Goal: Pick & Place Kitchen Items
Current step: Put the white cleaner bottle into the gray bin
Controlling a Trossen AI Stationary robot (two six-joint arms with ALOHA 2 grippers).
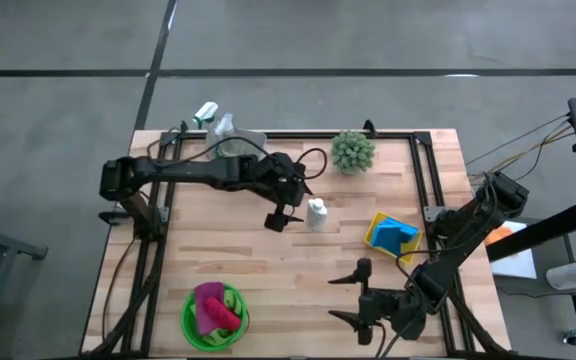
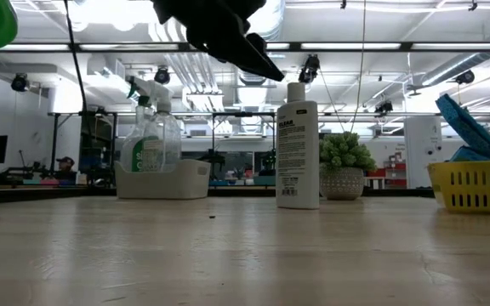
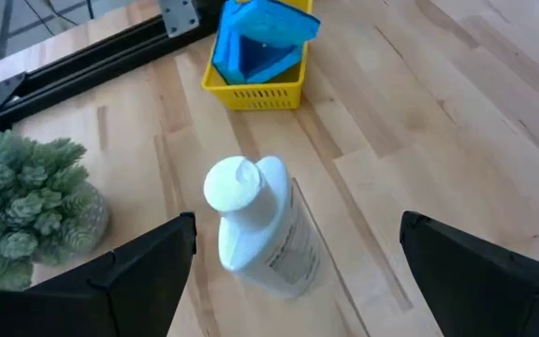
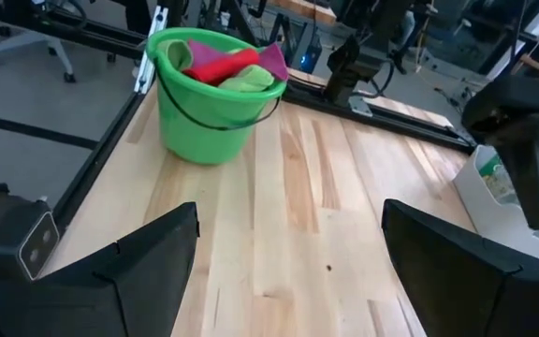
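So the small white plastic bottle with the rounded cap (image 3: 251,229) is standing upright near the middle of the wooden worktop (image 1: 268,270), between the spiky green potted plant (image 1: 353,151) and the yellow mesh basket holding the blue sponges (image 1: 393,233). My guess is it's pretty light and rigid, but that smooth glossy plastic looks slippery, and being tall and narrow it'd tip easily if you bump it. I'd grab it across the flat-ish body, around the label, not up at the cap where it tapers.

The left gripper (image 1: 280,219) is hovering just beside and above the bottle. Its jaws are spread wide, with the bottle sitting in the gap between them in the left wrist view, and they're not touching it or holding anything.

The right gripper (image 1: 360,296) is parked near the front edge of the worktop, jaws also wide apart and empty, pointing toward the green plastic bucket stuffed with pink and green cloths (image 4: 215,89). The clear spray bottles in the white tub (image 2: 153,144) sit at the back.
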